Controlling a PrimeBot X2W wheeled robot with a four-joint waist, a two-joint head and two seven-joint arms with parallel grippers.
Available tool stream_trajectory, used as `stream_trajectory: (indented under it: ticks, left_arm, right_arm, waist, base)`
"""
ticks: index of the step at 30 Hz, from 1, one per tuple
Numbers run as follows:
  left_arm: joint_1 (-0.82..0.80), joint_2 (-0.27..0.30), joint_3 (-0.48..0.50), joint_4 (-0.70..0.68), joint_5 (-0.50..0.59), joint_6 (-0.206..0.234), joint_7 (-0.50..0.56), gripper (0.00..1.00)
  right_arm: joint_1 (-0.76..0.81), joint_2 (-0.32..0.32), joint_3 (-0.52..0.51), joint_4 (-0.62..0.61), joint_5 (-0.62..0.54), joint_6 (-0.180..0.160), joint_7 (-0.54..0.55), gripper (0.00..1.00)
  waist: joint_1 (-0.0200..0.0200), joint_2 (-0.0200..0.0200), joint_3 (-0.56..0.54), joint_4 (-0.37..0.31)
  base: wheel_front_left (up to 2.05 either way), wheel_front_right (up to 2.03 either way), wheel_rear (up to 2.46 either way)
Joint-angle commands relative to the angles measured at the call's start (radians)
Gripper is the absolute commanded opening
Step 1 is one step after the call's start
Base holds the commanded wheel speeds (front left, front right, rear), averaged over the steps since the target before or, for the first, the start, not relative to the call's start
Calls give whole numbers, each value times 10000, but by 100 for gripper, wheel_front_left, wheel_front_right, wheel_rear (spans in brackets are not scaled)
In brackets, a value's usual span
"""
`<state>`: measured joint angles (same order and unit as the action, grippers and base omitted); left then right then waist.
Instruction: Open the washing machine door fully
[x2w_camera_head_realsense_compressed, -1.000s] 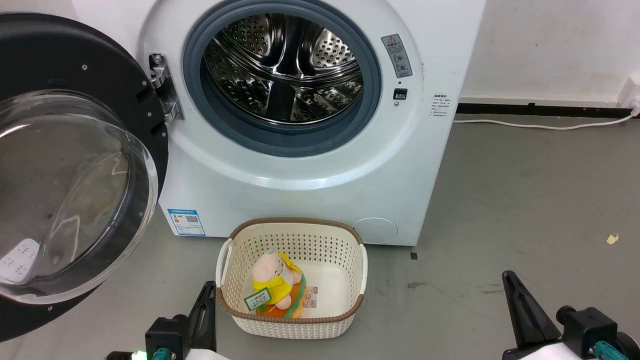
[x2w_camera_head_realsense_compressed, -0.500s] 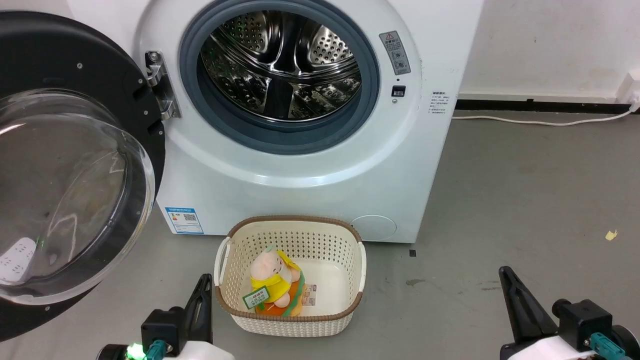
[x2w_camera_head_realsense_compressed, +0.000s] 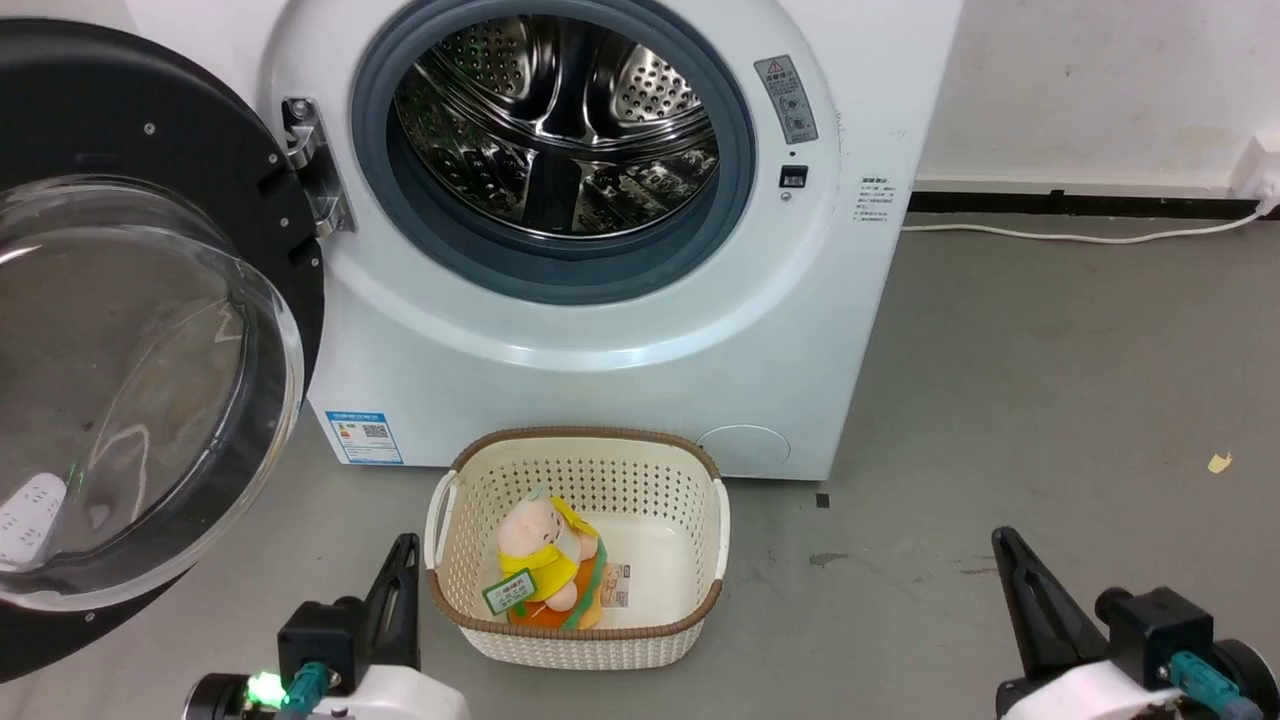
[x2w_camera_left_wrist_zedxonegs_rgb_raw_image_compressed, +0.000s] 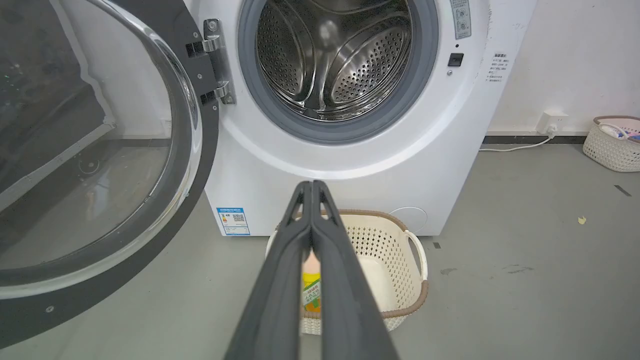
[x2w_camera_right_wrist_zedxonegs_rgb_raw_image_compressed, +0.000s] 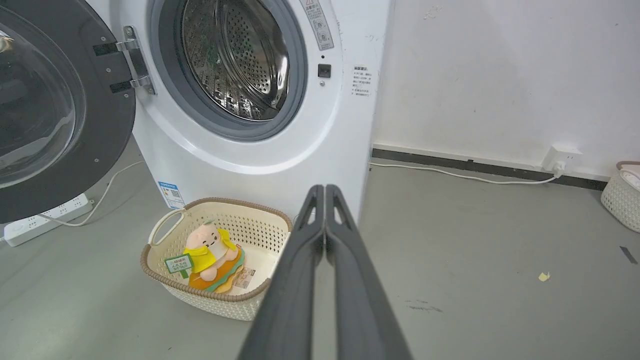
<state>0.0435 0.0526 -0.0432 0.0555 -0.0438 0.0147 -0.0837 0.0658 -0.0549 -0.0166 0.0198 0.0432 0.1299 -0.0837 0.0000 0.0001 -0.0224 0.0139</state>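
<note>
The white washing machine (x2w_camera_head_realsense_compressed: 640, 370) stands ahead with its steel drum (x2w_camera_head_realsense_compressed: 560, 120) exposed. Its black washing machine door (x2w_camera_head_realsense_compressed: 140, 330), with a clear glass bowl, hangs swung out wide on the left hinge (x2w_camera_head_realsense_compressed: 305, 160); it shows again in the left wrist view (x2w_camera_left_wrist_zedxonegs_rgb_raw_image_compressed: 100, 150) and the right wrist view (x2w_camera_right_wrist_zedxonegs_rgb_raw_image_compressed: 55, 115). My left gripper (x2w_camera_head_realsense_compressed: 403, 548) is shut and empty, low beside the basket's left side. My right gripper (x2w_camera_head_realsense_compressed: 1003, 538) is shut and empty, low over bare floor at the right. Both sets of fingers press together in the wrist views (x2w_camera_left_wrist_zedxonegs_rgb_raw_image_compressed: 311, 186) (x2w_camera_right_wrist_zedxonegs_rgb_raw_image_compressed: 324, 189).
A cream basket (x2w_camera_head_realsense_compressed: 578, 455) with a pink and yellow plush toy (x2w_camera_head_realsense_compressed: 545, 570) sits on the floor in front of the machine. A white power strip (x2w_camera_right_wrist_zedxonegs_rgb_raw_image_compressed: 45, 220) and cable lie under the door. A wall socket (x2w_camera_right_wrist_zedxonegs_rgb_raw_image_compressed: 562, 156) and another basket (x2w_camera_left_wrist_zedxonegs_rgb_raw_image_compressed: 612, 145) stand at the right.
The head view has shifted slightly, so machine and basket sit a little higher and further left. Both grippers stay shut and low; the door has not swung.
</note>
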Motion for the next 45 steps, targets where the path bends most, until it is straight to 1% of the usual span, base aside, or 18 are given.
stream_trajectory:
  ticks: [1,45]
  left_arm:
    - [-133,-2,72,-95,102,-37,63,0]
    - [-435,-24,432,-555,438,-147,837,0]
  right_arm:
    - [-238,33,32,-80,-79,5,62,0]
    - [-658,47,166,-198,-432,8,837,0]
  waist:
    - [0,-1,10,-6]
    - [0,-1,224,-139]
  base:
    - [0,0,0]
    - [0,0,0]
